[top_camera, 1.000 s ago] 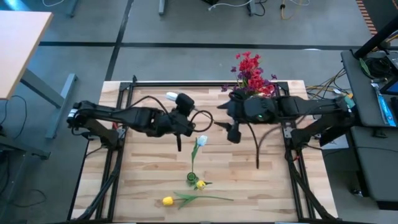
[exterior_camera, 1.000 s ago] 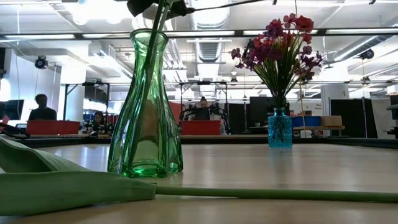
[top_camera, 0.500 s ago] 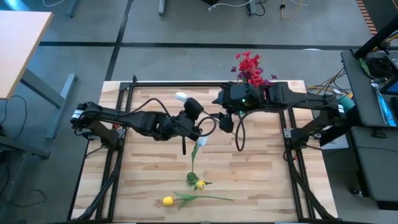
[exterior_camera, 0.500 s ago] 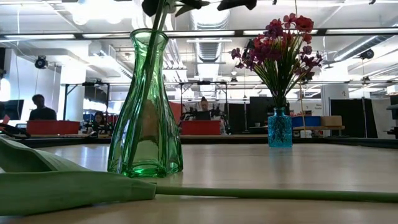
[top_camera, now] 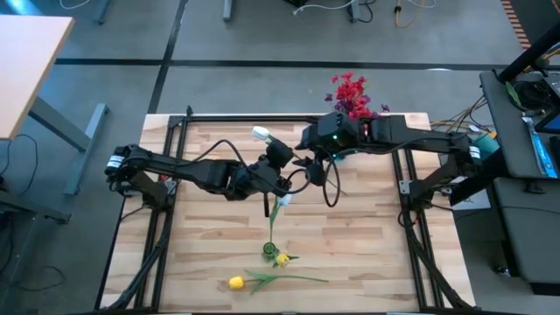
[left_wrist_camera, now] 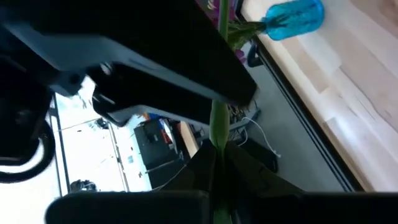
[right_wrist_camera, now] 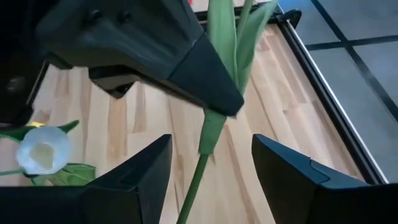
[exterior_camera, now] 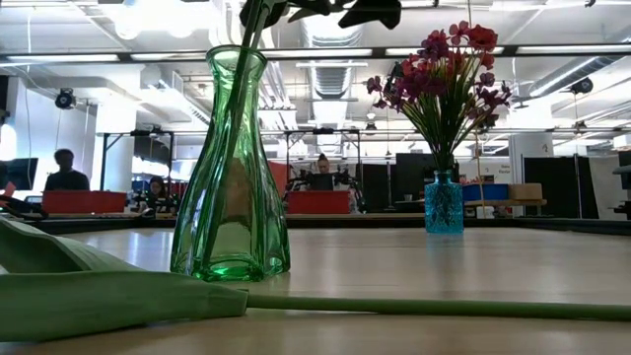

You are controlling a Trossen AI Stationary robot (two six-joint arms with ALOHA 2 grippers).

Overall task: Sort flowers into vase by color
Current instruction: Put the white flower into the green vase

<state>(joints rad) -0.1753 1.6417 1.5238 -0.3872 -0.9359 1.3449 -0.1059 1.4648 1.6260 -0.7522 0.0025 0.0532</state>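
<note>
A green glass vase [exterior_camera: 232, 168] stands near the table's middle [top_camera: 269, 252], and a long green stem [exterior_camera: 225, 148] leans in it. A white tulip bud [top_camera: 282, 201] shows above it, also in the right wrist view [right_wrist_camera: 40, 152]. My left gripper [top_camera: 284, 179] is above the vase, shut on a green stem [left_wrist_camera: 217, 124]. My right gripper [top_camera: 315, 171] is open just to its right, its fingers [right_wrist_camera: 134, 180] on either side of that stem [right_wrist_camera: 208, 134] without touching. A yellow bud [top_camera: 282, 259] sits at the vase mouth. Another yellow flower [top_camera: 236, 282] lies on the table. My left gripper pinches the green stem [right_wrist_camera: 212, 121] between its two fingers, held in the air above the green vase. Leaves [right_wrist_camera: 227, 31] rise past one side of the fingers and bare stem runs out the other. The finger in front hides the exact spot.
A blue vase [exterior_camera: 444, 202] of red and purple flowers [top_camera: 350, 92] stands at the far right, partly under my right arm. The lying flower's stem and leaf [exterior_camera: 118, 301] cross the near edge. Black rails [top_camera: 166, 219] run along both sides. People sit in the room behind.
My left gripper has moved toward the table's right, carrying the stem's upper part with it. My right gripper has swung toward the far edge and to the left, closing in on the left gripper and the stem.
</note>
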